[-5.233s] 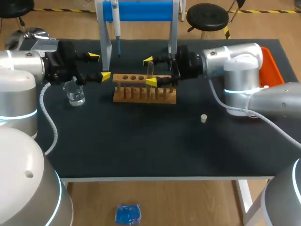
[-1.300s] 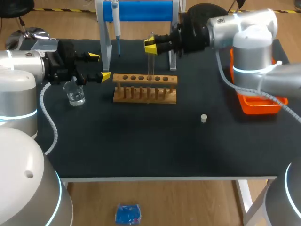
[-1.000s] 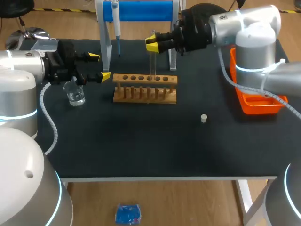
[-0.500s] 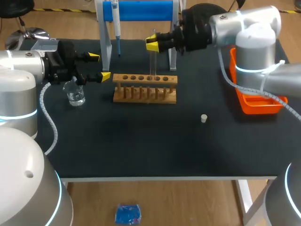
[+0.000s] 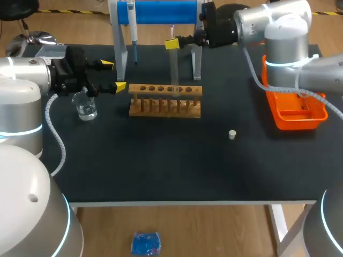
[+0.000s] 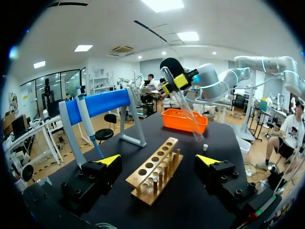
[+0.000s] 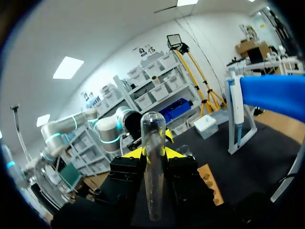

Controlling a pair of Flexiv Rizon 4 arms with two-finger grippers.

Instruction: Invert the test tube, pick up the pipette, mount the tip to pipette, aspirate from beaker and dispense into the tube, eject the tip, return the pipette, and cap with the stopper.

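Inversion step is running, my read. Right fingers [image 5: 171,44] are clamping the clear glass test tube [image 5: 174,69] from two sides, holding it in the air over the wooden tube rack [image 5: 165,101]. It's sitting high enough to clear the holes, so the wrist is getting room to flip it. Tube is hanging mostly below the grip, roughly upright in head view; can't tell which end is up.

Left fingers [image 5: 120,87] are standing spread with nothing between them, parked by the small clear glass beaker [image 5: 86,107] off the rack's end, out of the right arm's path. White-handled pipette [image 5: 132,27] is hanging on the blue-barred stand [image 5: 161,12] behind the rack. Small pale stopper [image 5: 232,134] is lying on the dark counter [image 5: 161,160].

Versus 5.2 s ago: right fingers were down at the rack on the tube; now the tube is out and lifted. Over the last second the wrist is rolling: two yellow tips were showing, now reading as one. Left arm isn't moving.
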